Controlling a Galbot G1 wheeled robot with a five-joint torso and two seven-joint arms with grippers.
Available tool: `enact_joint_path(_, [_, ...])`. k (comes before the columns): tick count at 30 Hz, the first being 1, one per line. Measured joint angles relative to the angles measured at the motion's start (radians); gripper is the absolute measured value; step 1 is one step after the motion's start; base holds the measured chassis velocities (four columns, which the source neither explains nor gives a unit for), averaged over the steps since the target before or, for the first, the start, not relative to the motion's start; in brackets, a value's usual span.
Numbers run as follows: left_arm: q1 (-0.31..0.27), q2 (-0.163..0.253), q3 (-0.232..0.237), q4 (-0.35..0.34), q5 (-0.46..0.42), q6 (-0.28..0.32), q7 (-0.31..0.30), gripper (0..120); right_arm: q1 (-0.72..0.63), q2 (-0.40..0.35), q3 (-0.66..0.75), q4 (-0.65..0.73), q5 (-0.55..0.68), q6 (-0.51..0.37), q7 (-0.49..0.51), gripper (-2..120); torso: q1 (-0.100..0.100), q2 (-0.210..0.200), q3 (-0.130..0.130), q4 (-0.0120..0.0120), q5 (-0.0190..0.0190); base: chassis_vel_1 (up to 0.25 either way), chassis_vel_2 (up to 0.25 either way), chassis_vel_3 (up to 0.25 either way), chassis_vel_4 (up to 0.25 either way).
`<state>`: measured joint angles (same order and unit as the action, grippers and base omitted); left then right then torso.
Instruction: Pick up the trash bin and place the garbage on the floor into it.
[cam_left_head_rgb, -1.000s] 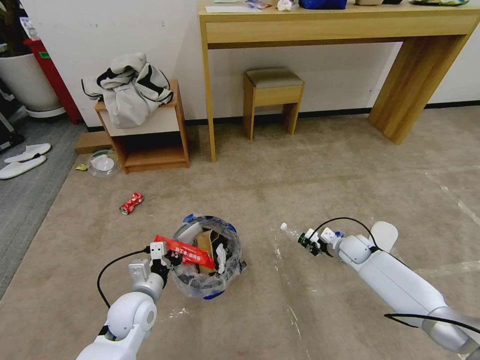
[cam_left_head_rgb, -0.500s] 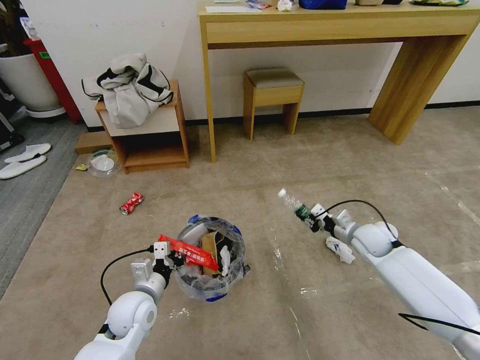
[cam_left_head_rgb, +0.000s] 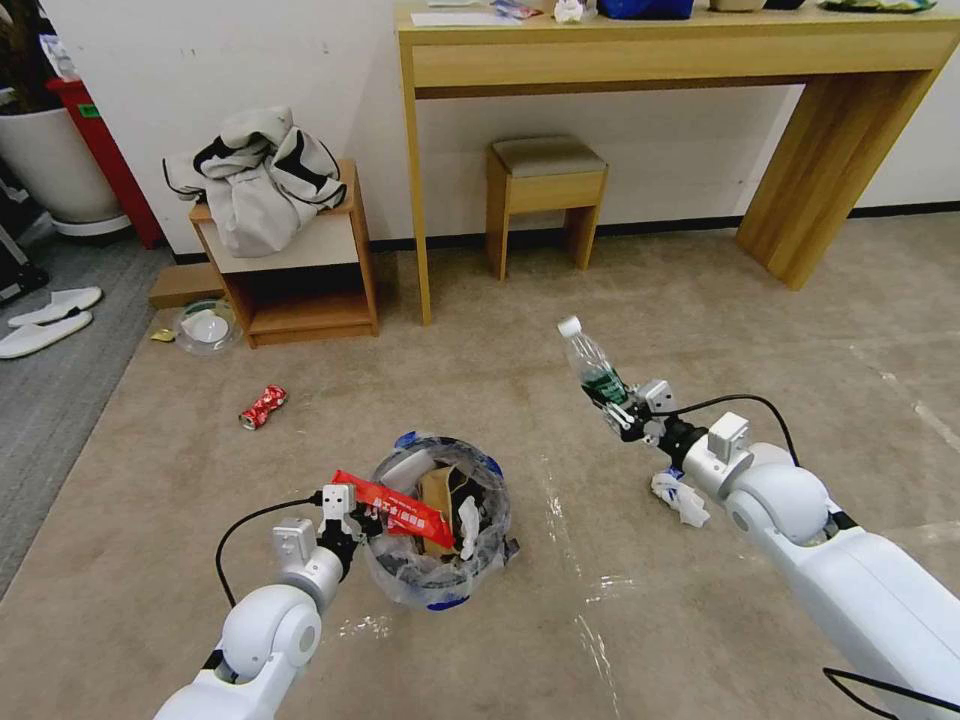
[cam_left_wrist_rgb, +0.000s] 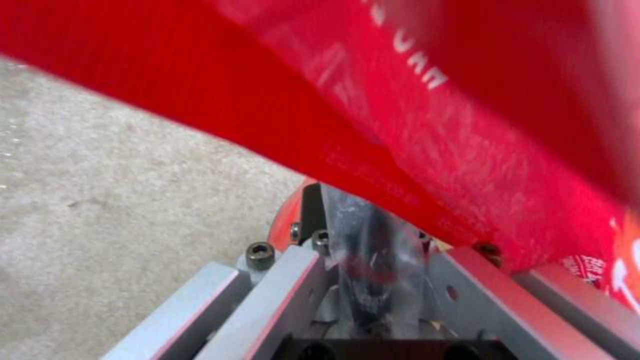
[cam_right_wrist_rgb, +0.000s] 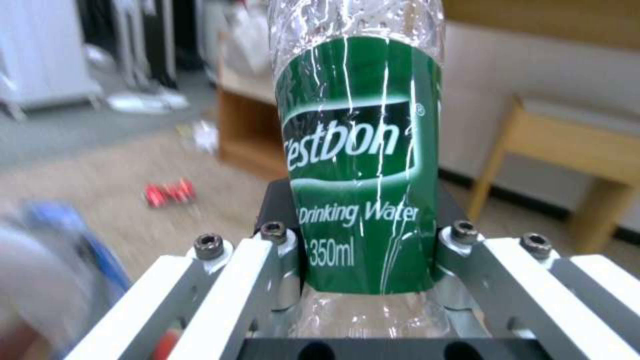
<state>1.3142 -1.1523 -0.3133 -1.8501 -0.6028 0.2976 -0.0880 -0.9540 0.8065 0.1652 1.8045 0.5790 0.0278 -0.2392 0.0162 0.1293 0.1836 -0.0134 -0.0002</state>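
Note:
The trash bin (cam_left_head_rgb: 402, 582), lined with a crinkled clear bag, stands on the beige floor (cam_left_head_rgb: 700, 300). My left gripper (cam_left_head_rgb: 357, 520) is shut on its near rim (cam_left_wrist_rgb: 371, 250). A red wrapper (cam_left_head_rgb: 393, 508) lies across the rim, over a brown carton (cam_left_head_rgb: 438, 500) inside, and looms red (cam_left_wrist_rgb: 427, 100) in the left wrist view. To the bin's right, my right gripper (cam_left_head_rgb: 620, 410) is shut on a clear green-label bottle (cam_left_head_rgb: 592, 368), cap up and held off the floor; the label (cam_right_wrist_rgb: 360, 150) sits between the jaws. A white tissue (cam_left_head_rgb: 680, 498) and a crushed red can (cam_left_head_rgb: 262, 405) lie on the floor.
White slippers (cam_left_head_rgb: 45, 318) rest on grey carpet at far left. A clear dish (cam_left_head_rgb: 205, 327) sits beside a low wooden shelf (cam_left_head_rgb: 300, 300) with a grey-white jacket (cam_left_head_rgb: 255, 175) on it. A stool (cam_left_head_rgb: 545, 190) stands under the long wooden table (cam_left_head_rgb: 680, 50) by the wall.
My right gripper has risen and swung forward with the bottle, tipping it more upright and uncovering the tissue. The bin has shifted slightly right with the left gripper.

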Motion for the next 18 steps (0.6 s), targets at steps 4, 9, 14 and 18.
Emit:
enact_joint_path(4, [0.001, -0.001, 0.011, -0.009, -0.011, 0.006, 0.001, 1, 0.002, 0.026, -0.035, 0.032, 0.033, 0.044, 0.013, 23, 0.000, 0.000, 0.000, 0.0000, 0.0000, 0.000, 0.000, 0.000, 0.000])
enact_joint_path(9, [0.005, 0.001, 0.022, -0.023, -0.024, 0.015, 0.001, 1, 0.014, 0.063, -0.089, 0.039, 0.060, 0.086, 0.026, 23, 0.000, 0.000, 0.000, 0.0000, 0.0001, 0.000, 0.000, 0.000, 0.000])
enact_joint_path(14, [0.012, 0.003, 0.025, -0.039, -0.047, 0.027, 0.001, 1, 0.035, 0.102, -0.140, 0.030, 0.066, 0.124, 0.026, 23, 0.000, 0.000, 0.000, 0.0000, 0.0001, 0.000, 0.000, 0.000, 0.000])
enact_joint_path(18, [0.015, 0.005, 0.024, -0.046, -0.065, 0.032, -0.001, 1, 0.047, 0.115, -0.170, 0.022, 0.067, 0.141, 0.022, 23, 0.000, 0.000, 0.000, 0.0000, 0.0001, 0.000, 0.000, 0.000, 0.000])
